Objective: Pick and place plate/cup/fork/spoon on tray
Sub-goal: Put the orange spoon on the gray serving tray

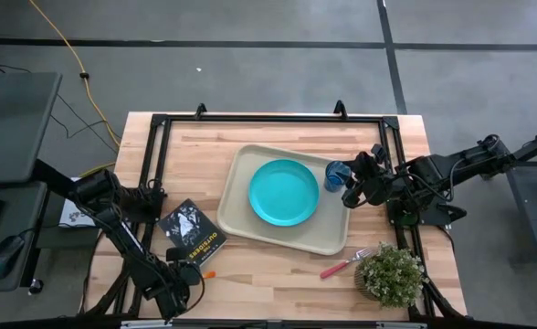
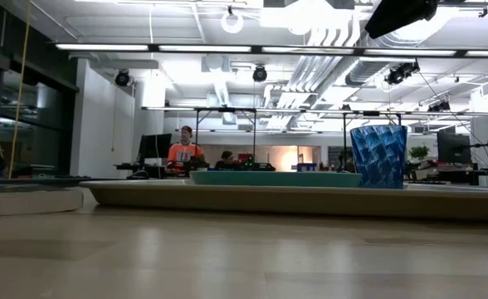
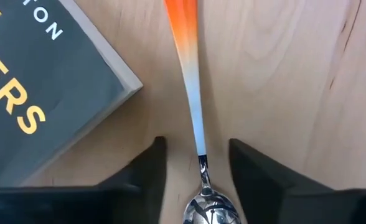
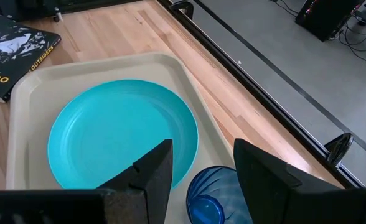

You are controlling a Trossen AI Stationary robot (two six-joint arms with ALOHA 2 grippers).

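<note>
On the wooden table, one spoon lies between the left gripper's part-open jaws.

We found the tray near the middle of the surface, with the plate lying in it and the cup standing in it at the plate's three o'clock. The book lay just off the tray at its eight o'clock. The spoon lay on the surface at the book's six o'clock. The fork lay at the tray's five o'clock, with the potted plant just beside it at its three o'clock.
</note>
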